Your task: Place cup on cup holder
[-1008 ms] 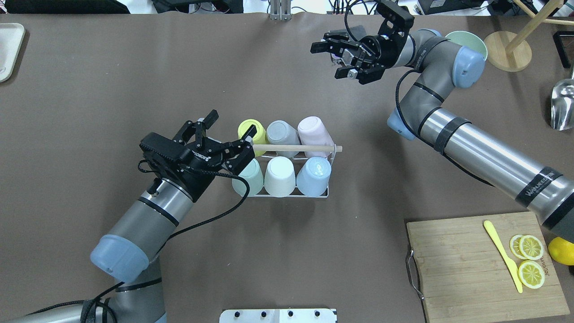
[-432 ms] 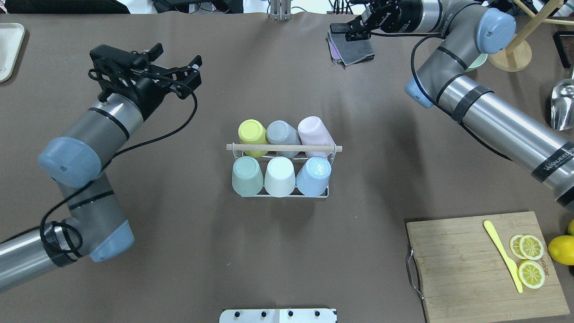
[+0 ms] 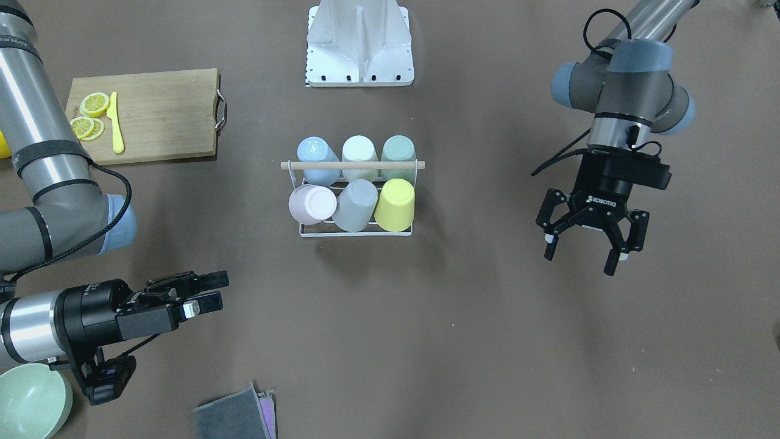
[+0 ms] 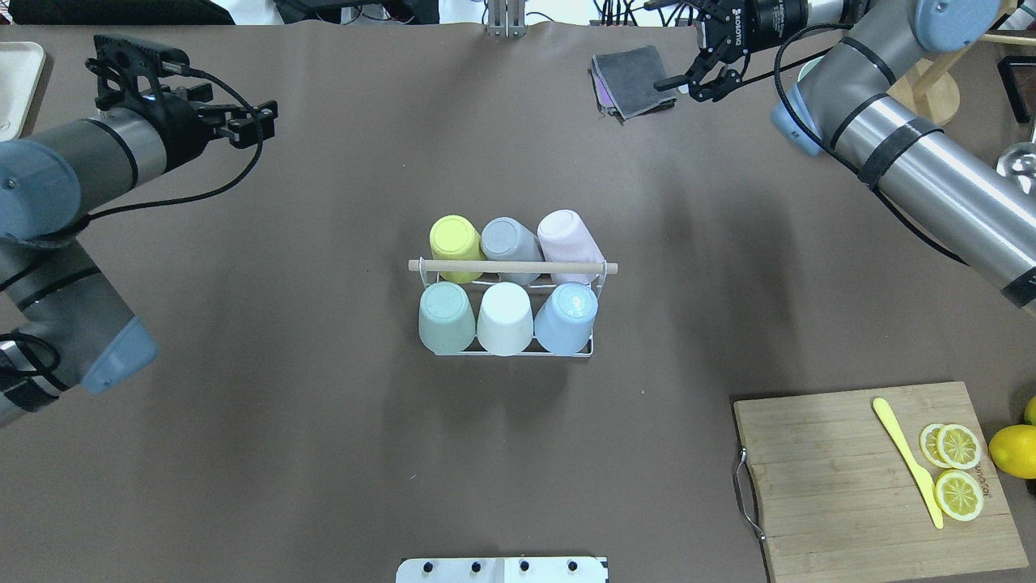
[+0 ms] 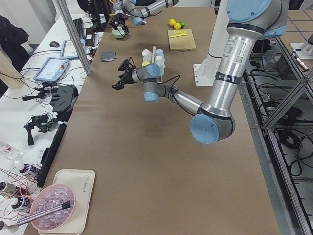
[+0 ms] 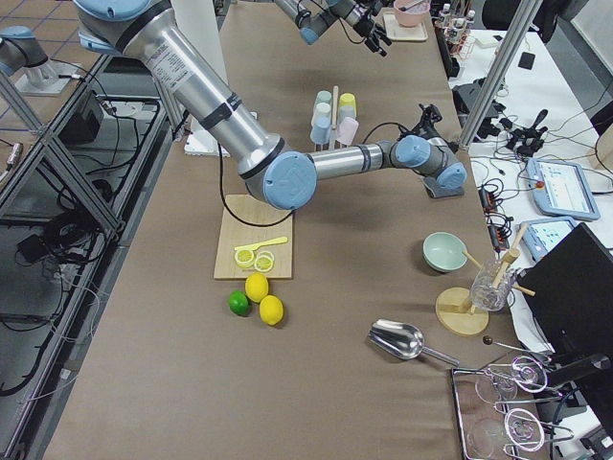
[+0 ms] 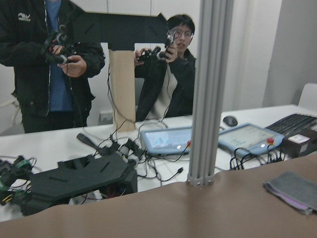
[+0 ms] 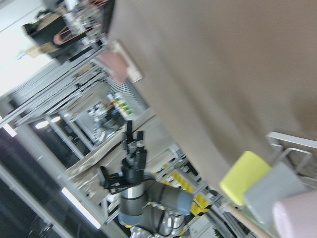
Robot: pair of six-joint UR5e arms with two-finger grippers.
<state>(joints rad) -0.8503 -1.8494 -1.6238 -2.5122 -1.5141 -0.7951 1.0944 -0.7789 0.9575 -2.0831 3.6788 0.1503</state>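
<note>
The cup holder (image 4: 513,266), a white wire rack with a wooden dowel handle, stands mid-table and also shows in the front view (image 3: 352,165). Six upturned cups sit on it: yellow (image 4: 453,237), grey (image 4: 506,238) and pink (image 4: 566,235) in the far row, green (image 4: 445,317), white (image 4: 504,318) and blue (image 4: 566,316) in the near row. My left gripper (image 4: 259,121) is open and empty, far to the rack's left (image 3: 579,259). My right gripper (image 4: 688,87) is open and empty at the far right, beside a grey cloth (image 3: 220,289).
A grey cloth on a pink one (image 4: 635,77) lies at the far edge. A cutting board (image 4: 858,478) with lemon slices and a yellow knife sits near right. A green bowl (image 3: 27,399), a wooden stand (image 4: 914,93), a metal scoop (image 4: 1016,182) and a white tray (image 4: 16,89) line the edges.
My left gripper has pulled away from the rack's left end to the far left of the table. My right gripper has drawn back towards the far right edge. The cups have not moved.
</note>
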